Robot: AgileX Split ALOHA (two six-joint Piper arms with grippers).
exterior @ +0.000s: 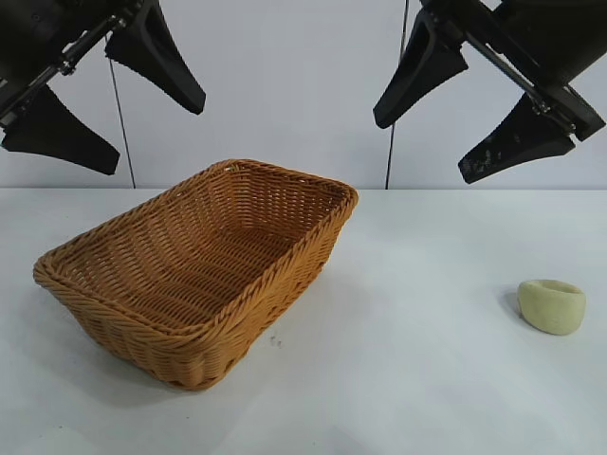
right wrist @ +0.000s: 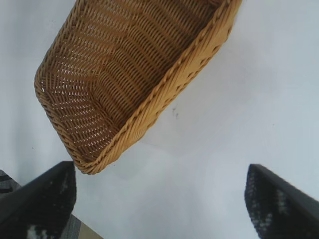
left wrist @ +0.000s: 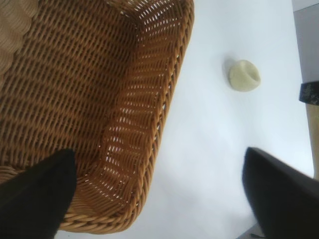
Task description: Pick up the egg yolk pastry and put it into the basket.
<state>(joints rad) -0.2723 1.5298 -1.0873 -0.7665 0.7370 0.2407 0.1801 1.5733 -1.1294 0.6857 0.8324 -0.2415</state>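
Note:
The egg yolk pastry [exterior: 552,305], a small pale yellow-green puck with a dented top, lies on the white table at the right; the left wrist view also shows the pastry [left wrist: 244,75]. The golden-brown wicker basket [exterior: 114,303] stands left of centre with nothing in it. Its rim shows in the left wrist view as basket [left wrist: 167,104] and in the right wrist view as basket [right wrist: 164,94]. My left gripper [exterior: 104,90] hangs open high above the basket's left end. High above the table's right side, left of the pastry, my right gripper [exterior: 465,109] is open and holds nothing.
The white table [exterior: 408,379] spreads between basket and pastry. A pale wall with two dark vertical lines stands behind. The table's far edge and a dark strip [left wrist: 309,92] show past the pastry in the left wrist view.

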